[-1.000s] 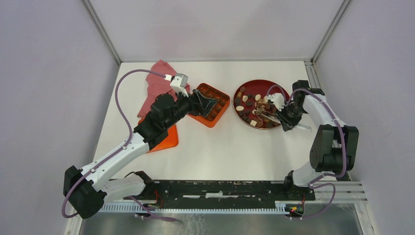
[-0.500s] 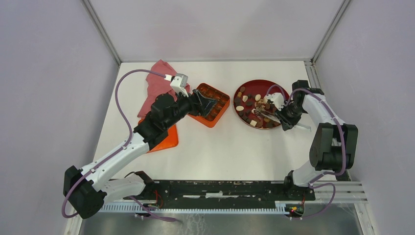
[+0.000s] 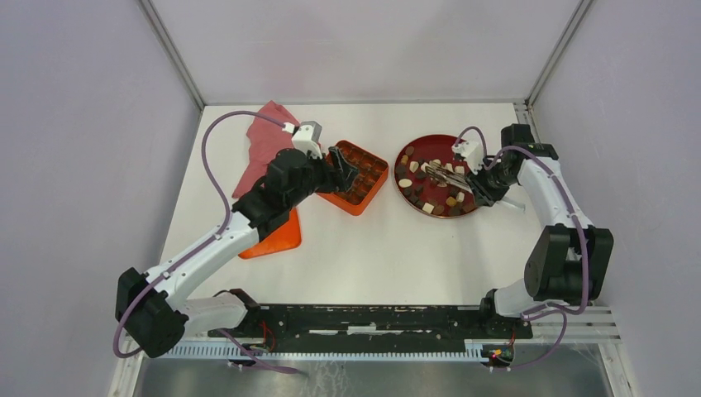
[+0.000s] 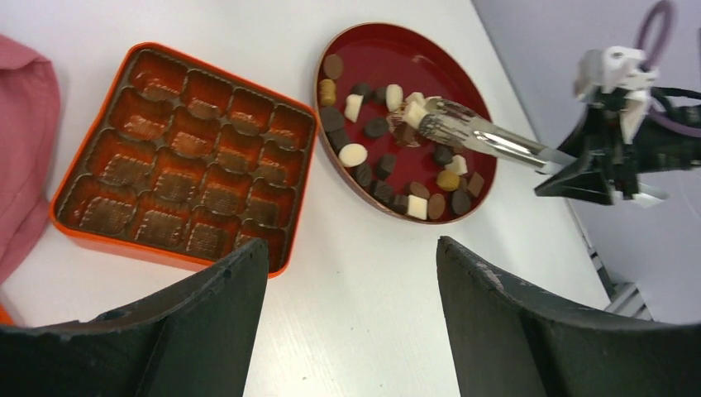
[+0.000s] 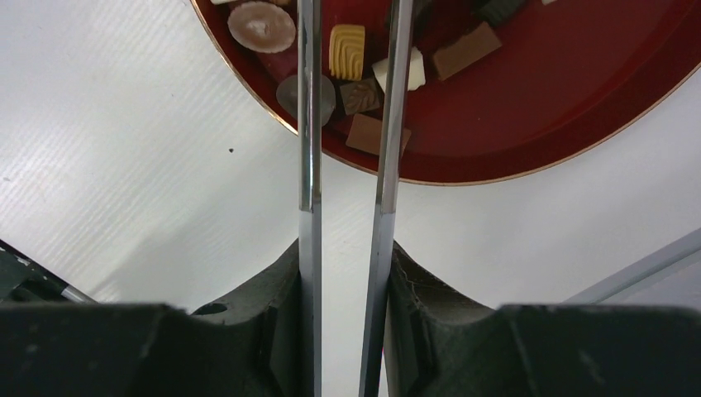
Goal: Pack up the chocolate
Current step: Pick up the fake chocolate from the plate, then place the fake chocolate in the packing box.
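Where the chocolate (image 4: 353, 155) lay: loose on the dark red plate (image 4: 397, 50), in dark, light brown and cream pieces.
Tongs (image 4: 496, 145): gripped by the right gripper (image 5: 343, 265), with the blades reaching over the plate's pieces. The blades stood slightly apart near the fingers; whether the tips pinched a piece could not be told.
Left gripper (image 4: 350, 246): jaws spread wide, held nothing, hovered by the orange box (image 4: 116, 241).
Orange box: sat left of the plate, not touching it.

No readable text, label, brand, number or sign appears in any of the three camera views.
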You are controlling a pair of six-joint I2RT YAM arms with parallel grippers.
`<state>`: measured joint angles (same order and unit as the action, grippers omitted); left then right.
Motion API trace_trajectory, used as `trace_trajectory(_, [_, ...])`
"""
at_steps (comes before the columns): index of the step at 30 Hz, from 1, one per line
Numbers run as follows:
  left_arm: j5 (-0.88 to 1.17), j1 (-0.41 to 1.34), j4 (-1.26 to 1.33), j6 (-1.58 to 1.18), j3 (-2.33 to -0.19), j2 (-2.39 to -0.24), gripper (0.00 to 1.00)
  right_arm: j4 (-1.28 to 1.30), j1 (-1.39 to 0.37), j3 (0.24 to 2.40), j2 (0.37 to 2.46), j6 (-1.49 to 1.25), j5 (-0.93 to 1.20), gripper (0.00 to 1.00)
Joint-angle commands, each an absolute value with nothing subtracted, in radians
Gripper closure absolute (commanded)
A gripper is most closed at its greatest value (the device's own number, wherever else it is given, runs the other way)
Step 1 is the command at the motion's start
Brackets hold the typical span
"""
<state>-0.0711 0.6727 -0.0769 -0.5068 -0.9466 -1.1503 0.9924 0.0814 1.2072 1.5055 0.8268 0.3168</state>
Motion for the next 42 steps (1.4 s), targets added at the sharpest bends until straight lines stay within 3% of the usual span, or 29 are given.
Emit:
trace_trajectory(1, [-0.102, 0.638, -0.172, -0.475, -1.047, -1.206, 0.2, 0.978, 0.083, 1.272, 1.459, 0.804, 0.428, 1.0])
trace_trajectory(10, [-0.1, 0.528, -0.241, -0.419, -1.113, -1.309, 0.21, 0.9, 0.081, 1.237, 1.437, 0.76, 0.538, 1.0])
trace_trajectory(16, [0.064, 0.356, -0.197, -0.428, -1.103, -1.347, 0.21, 0.82, 0.081, 1.19, 1.402, 0.716, 0.569, 1.0])
trace_trajectory(23, [0.15, 0.331, -0.178, -0.459, -1.12, -1.384, 0.22, 0.768, 0.078, 1.174, 1.38, 0.663, 0.617, 1.0])
trace_trajectory(29, [0.156, 0.331, -0.108, -0.546, -1.015, -1.287, 0.22, 0.733, 0.023, 1.183, 1.391, 0.653, 0.624, 1.0])
trace_trajectory(34, [0.167, 0.33, -0.108, -0.636, -0.956, -1.207, 0.15, 0.691, -0.045, 1.224, 1.413, 0.624, 0.627, 1.0])
trace_trajectory(42, [0.009, 0.329, -0.215, -0.657, -0.864, -1.033, 0.15, 0.634, -0.236, 1.343, 1.533, 0.56, 0.532, 1.0])
